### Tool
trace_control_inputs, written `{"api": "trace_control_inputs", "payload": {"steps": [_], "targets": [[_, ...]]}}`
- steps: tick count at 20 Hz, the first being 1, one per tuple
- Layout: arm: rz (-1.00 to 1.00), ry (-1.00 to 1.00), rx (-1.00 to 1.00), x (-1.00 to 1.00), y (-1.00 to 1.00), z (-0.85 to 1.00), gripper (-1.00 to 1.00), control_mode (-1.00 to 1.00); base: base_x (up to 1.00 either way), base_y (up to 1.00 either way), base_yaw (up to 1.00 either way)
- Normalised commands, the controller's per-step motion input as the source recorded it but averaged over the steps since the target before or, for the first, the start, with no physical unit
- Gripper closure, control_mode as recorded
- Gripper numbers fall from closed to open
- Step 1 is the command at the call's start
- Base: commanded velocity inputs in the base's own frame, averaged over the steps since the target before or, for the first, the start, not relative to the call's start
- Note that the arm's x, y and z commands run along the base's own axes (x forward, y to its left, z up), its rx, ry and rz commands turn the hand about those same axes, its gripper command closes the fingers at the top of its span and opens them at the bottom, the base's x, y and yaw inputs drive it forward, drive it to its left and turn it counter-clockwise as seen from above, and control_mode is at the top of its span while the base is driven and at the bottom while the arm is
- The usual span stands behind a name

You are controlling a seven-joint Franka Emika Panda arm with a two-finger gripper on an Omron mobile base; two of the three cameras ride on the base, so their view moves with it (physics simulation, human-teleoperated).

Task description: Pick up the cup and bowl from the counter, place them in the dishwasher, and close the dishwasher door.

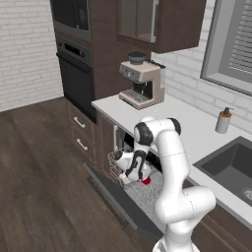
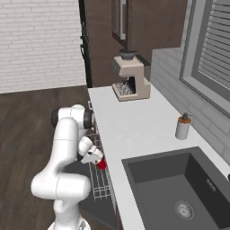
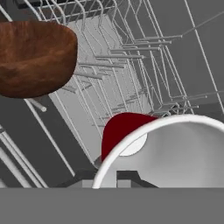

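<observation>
Hidden and cut-off parts around the rack

In the hand view we see the cup point(image 3: 175, 148) cut by the bottom band and right edge, hiding most of the finger tips; the bowl point(image 3: 35, 59) runs off the left edge. The arm covers part of the dishwasher door point(image 1: 110, 197).

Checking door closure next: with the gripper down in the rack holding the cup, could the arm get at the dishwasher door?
Probably not yet: the gripper is shut on the cup over the rack; the dishwasher door lies open below.

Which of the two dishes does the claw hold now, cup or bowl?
The red cup; the claw pinches its white rim. The brown bowl lies apart in the rack.
</observation>
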Motion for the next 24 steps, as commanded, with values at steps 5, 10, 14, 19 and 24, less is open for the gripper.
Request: {"api": "trace_control_inputs", "payload": {"steps": [5, 10, 14, 19, 24], "targets": [[-0.08, 0.00, -0.07, 0.54, -0.25, -0.45, 1.00, -1.00, 0.00, 0.00, 0.00], [-0.02, 0.00, -0.04, 0.07, -0.24, -0.58, 1.00, -1.00, 0.00, 0.00, 0.00], [0.00, 0.00, 0.00, -0.62, -0.03, -0.68, -1.00, -1.00, 0.00, 0.00, 0.00], [0.00, 0.01, 0.00, -0.66, 0.00, -0.44, -1.00, -1.00, 0.00, 0.00, 0.00], [0.00, 0.00, 0.00, -0.87, 0.04, -0.09, -1.00, -1.00, 0.00, 0.00, 0.00]]}}
